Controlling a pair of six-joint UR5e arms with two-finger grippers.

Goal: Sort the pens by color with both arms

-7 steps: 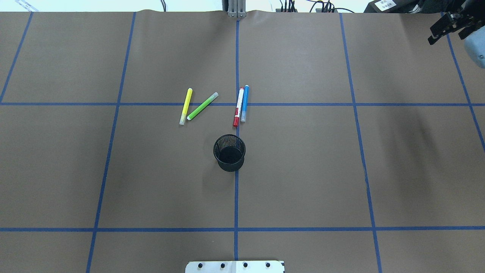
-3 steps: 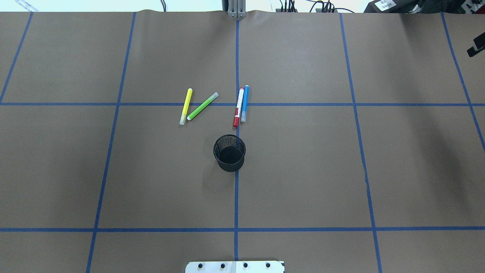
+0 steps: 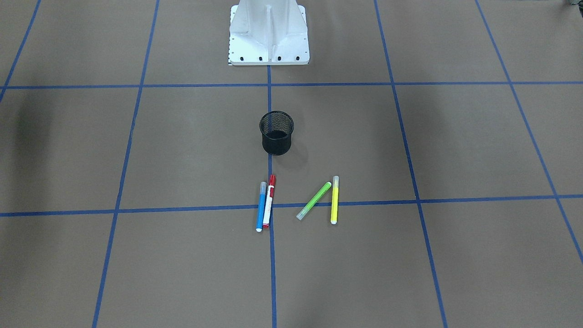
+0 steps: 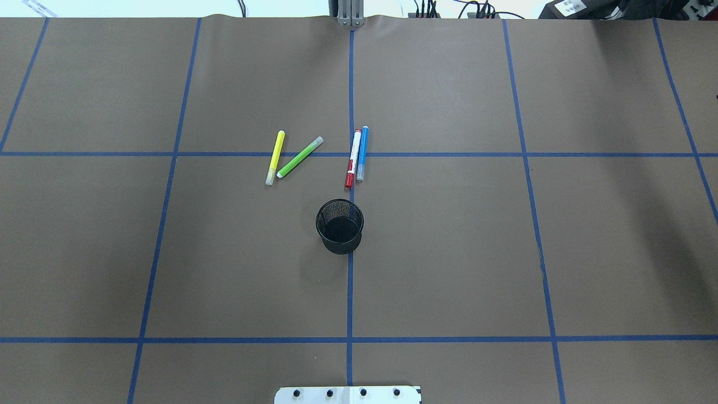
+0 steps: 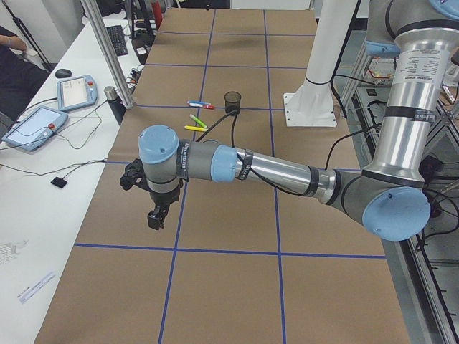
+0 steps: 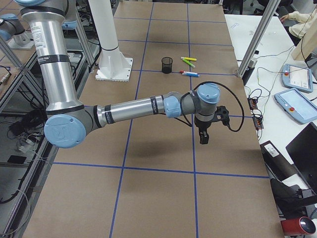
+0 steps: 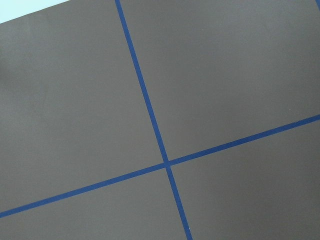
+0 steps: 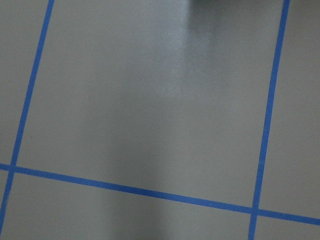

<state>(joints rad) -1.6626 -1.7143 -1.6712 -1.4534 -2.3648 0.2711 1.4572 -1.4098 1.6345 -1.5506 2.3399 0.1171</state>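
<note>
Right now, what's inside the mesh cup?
Nothing shows inside the mesh cup; the blue pen, red-capped pen, green pen and yellow pen lie outside it. Its wall hides part of its dark floor.

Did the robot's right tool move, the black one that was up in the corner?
Yes. The right tool slid rightward, away from the far-right blue tape line, and left the overhead view past its right edge.

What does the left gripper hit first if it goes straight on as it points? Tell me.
The left gripper points down, so it would likely meet bare brown table paper first, near a blue tape crossing; its wrist view shows nothing else below.
</note>
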